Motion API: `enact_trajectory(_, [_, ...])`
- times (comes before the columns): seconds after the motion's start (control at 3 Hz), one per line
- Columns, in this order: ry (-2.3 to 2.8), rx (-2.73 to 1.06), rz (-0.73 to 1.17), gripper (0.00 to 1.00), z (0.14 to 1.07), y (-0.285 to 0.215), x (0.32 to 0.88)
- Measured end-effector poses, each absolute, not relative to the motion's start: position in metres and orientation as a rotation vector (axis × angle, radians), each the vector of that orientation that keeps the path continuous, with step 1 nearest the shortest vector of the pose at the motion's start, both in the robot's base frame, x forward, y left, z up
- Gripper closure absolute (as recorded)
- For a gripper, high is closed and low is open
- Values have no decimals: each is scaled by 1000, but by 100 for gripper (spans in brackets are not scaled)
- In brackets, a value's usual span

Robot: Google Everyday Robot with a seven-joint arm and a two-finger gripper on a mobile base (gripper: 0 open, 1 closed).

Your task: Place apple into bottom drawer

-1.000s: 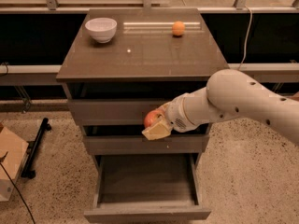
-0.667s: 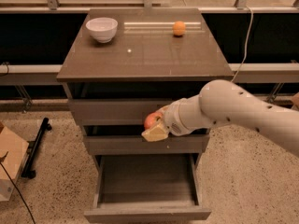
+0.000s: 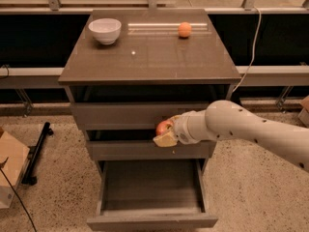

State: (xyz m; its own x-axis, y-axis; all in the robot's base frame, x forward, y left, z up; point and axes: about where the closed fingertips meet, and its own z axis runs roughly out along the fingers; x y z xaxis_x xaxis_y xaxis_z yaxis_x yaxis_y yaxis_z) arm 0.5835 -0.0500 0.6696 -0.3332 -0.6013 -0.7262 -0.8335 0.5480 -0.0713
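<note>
My gripper point(image 3: 165, 133) reaches in from the right on a white arm and is shut on the red apple point(image 3: 163, 127). It holds the apple in front of the middle drawer front, above the rear of the bottom drawer point(image 3: 152, 220). The bottom drawer is pulled out and open, and its inside looks bare.
The grey-brown drawer cabinet point(image 3: 145, 57) carries a white bowl point(image 3: 105, 30) at the back left and a small orange fruit point(image 3: 184, 29) at the back right. A cardboard box point(image 3: 9, 173) and a black stand point(image 3: 36, 153) sit on the floor to the left.
The arm has shifted a little to the right and lowered slightly, with the apple still held at about the same spot in front of the drawers.
</note>
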Motion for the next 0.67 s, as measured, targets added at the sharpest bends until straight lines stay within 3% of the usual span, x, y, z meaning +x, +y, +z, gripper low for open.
enact_trajectory(0.67, [2048, -1152, 429, 100, 627, -57, 583])
